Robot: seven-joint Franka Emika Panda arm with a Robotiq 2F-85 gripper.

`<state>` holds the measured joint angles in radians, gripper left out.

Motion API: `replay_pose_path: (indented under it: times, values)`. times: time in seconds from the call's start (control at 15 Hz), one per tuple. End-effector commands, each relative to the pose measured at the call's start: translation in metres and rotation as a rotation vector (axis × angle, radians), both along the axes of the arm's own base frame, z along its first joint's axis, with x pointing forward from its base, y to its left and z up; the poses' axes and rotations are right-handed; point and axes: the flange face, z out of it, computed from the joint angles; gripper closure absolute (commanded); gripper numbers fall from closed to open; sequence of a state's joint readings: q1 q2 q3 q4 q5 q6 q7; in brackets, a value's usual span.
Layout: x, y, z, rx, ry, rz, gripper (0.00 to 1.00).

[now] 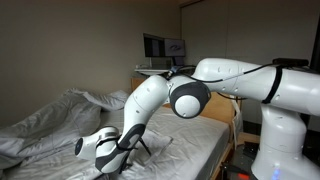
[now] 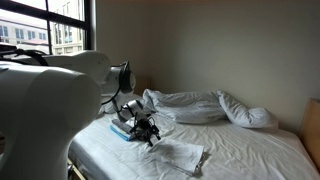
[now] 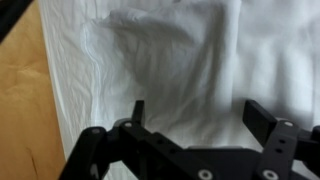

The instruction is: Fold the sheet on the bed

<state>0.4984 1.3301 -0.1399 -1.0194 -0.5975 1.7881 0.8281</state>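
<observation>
The sheet is a small, white, wrinkled cloth lying flat near the front edge of the bed. In the wrist view the sheet fills most of the picture, with a raised fold near its top. My gripper is open and empty, its two black fingers spread just above the cloth. In both exterior views the gripper hangs low over the sheet's end nearest the robot. Whether the fingertips touch the cloth cannot be told.
A rumpled grey-white duvet lies along the back of the bed and also shows in an exterior view. A blue object lies by the gripper. The wooden headboard is at the right. Wooden frame shows at the bed's edge.
</observation>
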Motion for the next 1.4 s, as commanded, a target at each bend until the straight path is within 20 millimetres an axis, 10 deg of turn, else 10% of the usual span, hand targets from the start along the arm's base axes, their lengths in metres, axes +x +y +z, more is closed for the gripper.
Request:
replay_pose_path:
  times: [0.0,1.27,1.33]
  values:
    - [0.0,0.0,0.0,0.0,0.0,0.0,0.0]
    - [0.014,-0.019,-0.027,-0.061,-0.057,0.03,0.0]
    - [0.014,-0.019,-0.027,-0.074,-0.059,0.032,0.25]
